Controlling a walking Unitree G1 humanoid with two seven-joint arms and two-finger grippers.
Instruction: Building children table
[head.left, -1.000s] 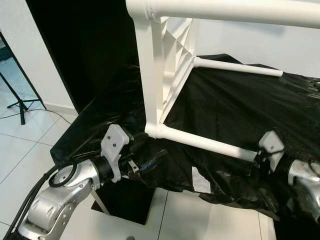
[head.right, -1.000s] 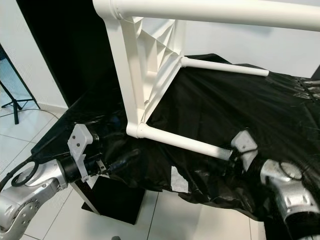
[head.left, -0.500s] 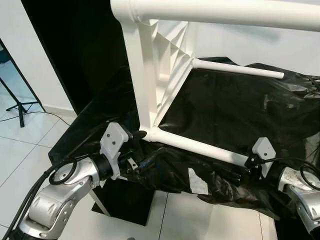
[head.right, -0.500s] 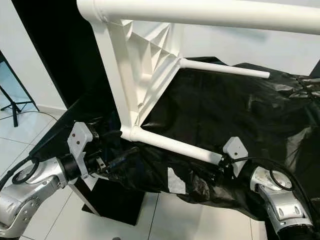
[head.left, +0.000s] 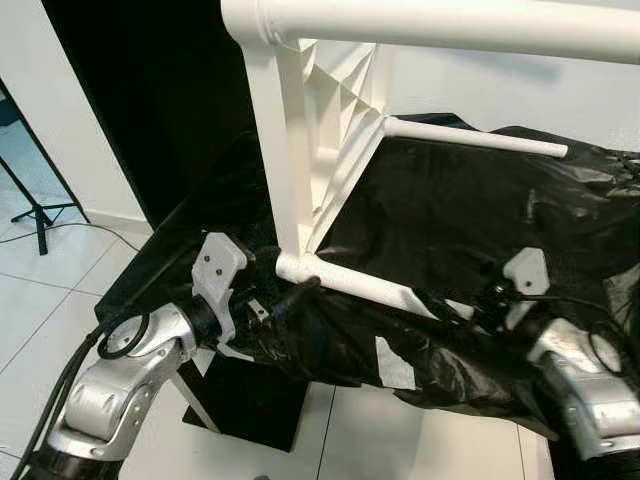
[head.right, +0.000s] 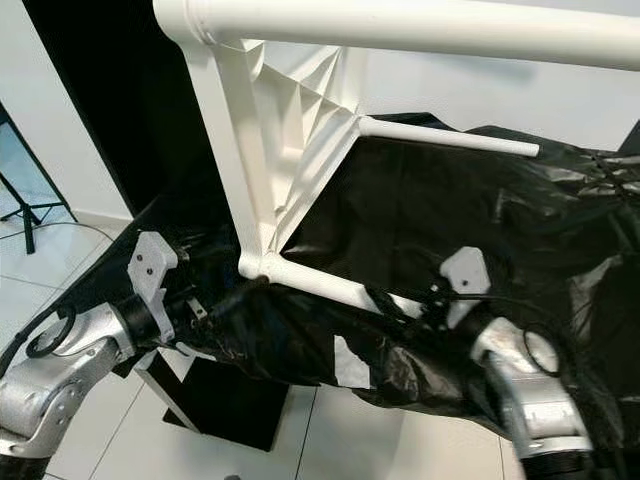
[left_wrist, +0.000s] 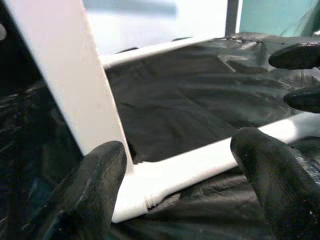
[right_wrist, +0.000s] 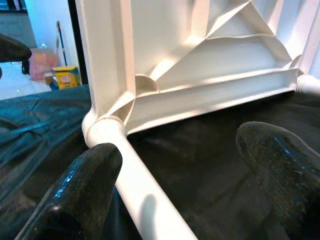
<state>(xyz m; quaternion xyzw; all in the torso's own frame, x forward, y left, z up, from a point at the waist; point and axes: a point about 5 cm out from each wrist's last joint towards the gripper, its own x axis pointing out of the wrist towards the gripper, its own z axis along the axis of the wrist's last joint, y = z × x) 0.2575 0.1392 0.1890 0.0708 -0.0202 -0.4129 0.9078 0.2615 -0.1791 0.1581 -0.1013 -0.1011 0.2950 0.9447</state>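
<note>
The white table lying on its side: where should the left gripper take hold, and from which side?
On the round lower leg beside the corner joint, coming from the near edge of the black-covered surface. The left gripper, jaws open, is still short of that leg; the leg is slim enough to clamp, the ribbed underside is not.

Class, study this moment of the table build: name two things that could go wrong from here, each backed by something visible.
1. The white plastic table lies tipped on its side on loose black plastic sheeting, so it could slide or topple.
2. The left hand and right hand are open near the lower white tubular leg; sheeting bunched there might get pinched on closing.
</note>
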